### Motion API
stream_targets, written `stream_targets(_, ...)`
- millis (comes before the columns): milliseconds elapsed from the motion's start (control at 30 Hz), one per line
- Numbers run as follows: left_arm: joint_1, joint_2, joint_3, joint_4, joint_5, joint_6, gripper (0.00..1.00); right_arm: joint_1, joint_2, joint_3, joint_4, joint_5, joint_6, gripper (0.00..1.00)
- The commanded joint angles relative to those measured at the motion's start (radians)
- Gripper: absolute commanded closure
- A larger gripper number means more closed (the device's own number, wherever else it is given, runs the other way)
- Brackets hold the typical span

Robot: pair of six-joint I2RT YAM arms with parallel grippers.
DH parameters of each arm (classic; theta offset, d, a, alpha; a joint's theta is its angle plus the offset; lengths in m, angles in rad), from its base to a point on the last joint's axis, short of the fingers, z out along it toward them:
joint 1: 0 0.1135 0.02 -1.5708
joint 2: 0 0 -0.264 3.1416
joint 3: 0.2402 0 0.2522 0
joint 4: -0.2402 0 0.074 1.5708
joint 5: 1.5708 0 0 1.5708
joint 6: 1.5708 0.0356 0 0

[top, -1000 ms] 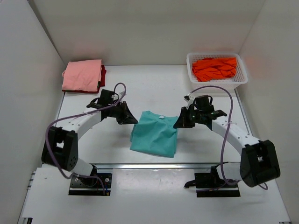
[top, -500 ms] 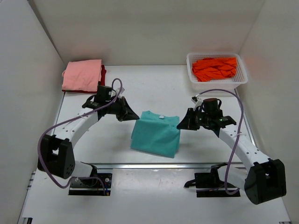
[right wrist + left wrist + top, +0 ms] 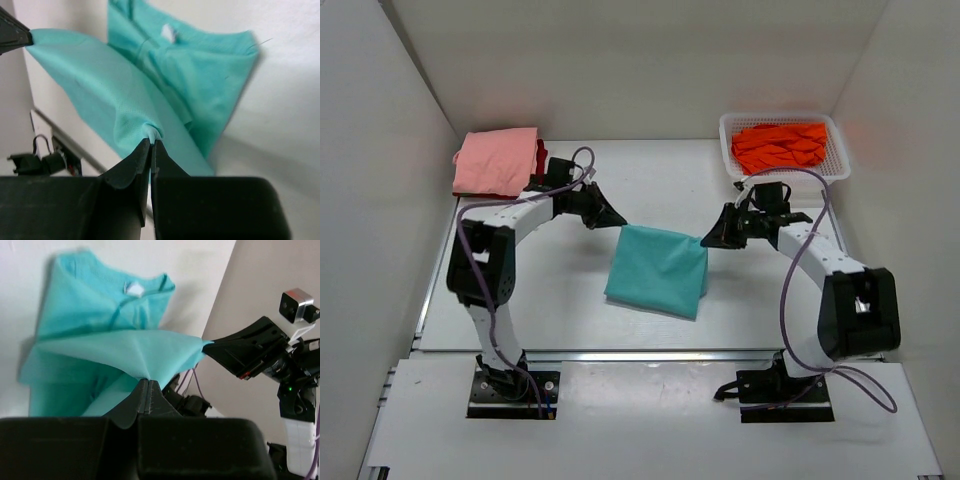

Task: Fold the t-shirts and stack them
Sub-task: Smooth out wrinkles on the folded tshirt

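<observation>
The teal t-shirt (image 3: pixel 658 270) lies mid-table with its near edge lifted and carried toward the back. My left gripper (image 3: pixel 618 219) is shut on its left corner, and my right gripper (image 3: pixel 706 241) is shut on its right corner. The left wrist view shows the teal cloth (image 3: pixel 110 347) stretched from my left gripper (image 3: pixel 145 381) to the right gripper's tip. The right wrist view shows my right gripper (image 3: pixel 151 141) pinching the teal fold (image 3: pixel 125 100) above the collar part. A salmon pink t-shirt (image 3: pixel 497 160) lies folded on a dark red t-shirt (image 3: pixel 540 155) at the back left. The bright orange t-shirt (image 3: pixel 778 146) lies crumpled in the basket.
The white mesh basket (image 3: pixel 840 160) stands at the back right against the right wall. White walls enclose the table on the left, back and right. A metal rail (image 3: pixel 650 352) runs along the table's near edge.
Both grippers have moved toward the back of the table, lifting the teal t-shirt's near edge up and over toward its collar. Both arms stretched farther out.
</observation>
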Motion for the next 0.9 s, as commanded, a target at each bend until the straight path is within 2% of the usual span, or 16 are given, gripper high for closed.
stream_targets(0,-0.008,0.122,0.140,0.074,0.023,-0.037,1.00,-0.038,0.088,0.061,0.082,0.068,0.001,0.99)
stream_targets(67,-0.008,0.199,0.232,0.101,0.022,-0.062,1.00,-0.061,0.171,0.090,0.113,0.079,0.033,1.00)
stream_targets(133,-0.009,0.274,0.275,0.150,0.025,-0.123,0.88,-0.075,0.217,0.110,0.158,0.072,0.041,0.97)
stream_targets(167,-0.001,0.293,0.299,0.182,0.032,-0.137,0.71,-0.076,0.249,0.133,0.169,0.081,0.036,0.81)
stream_targets(233,0.008,0.346,0.330,0.210,0.037,-0.169,0.63,-0.079,0.294,0.184,0.145,0.110,0.018,0.68)
stream_targets(300,0.010,0.354,0.344,0.200,0.014,-0.168,0.56,-0.076,0.329,0.239,0.119,0.119,-0.011,0.62)
stream_targets(433,0.030,0.295,0.242,0.238,-0.015,-0.160,0.53,-0.072,0.328,0.239,0.131,0.150,-0.002,0.55)
stream_targets(567,0.057,0.233,0.111,0.238,-0.026,-0.139,0.52,-0.055,0.311,0.196,0.165,0.135,-0.005,0.44)
stream_targets(667,0.057,0.175,0.045,0.200,-0.070,-0.085,0.50,-0.050,0.305,0.166,0.163,0.148,-0.013,0.43)
stream_targets(733,0.048,0.170,0.030,0.105,-0.113,-0.029,0.45,-0.049,0.285,0.137,0.168,0.150,-0.007,0.44)
stream_targets(867,0.021,0.190,0.109,-0.079,-0.230,0.123,0.35,-0.056,0.245,0.115,0.154,0.167,-0.019,0.44)
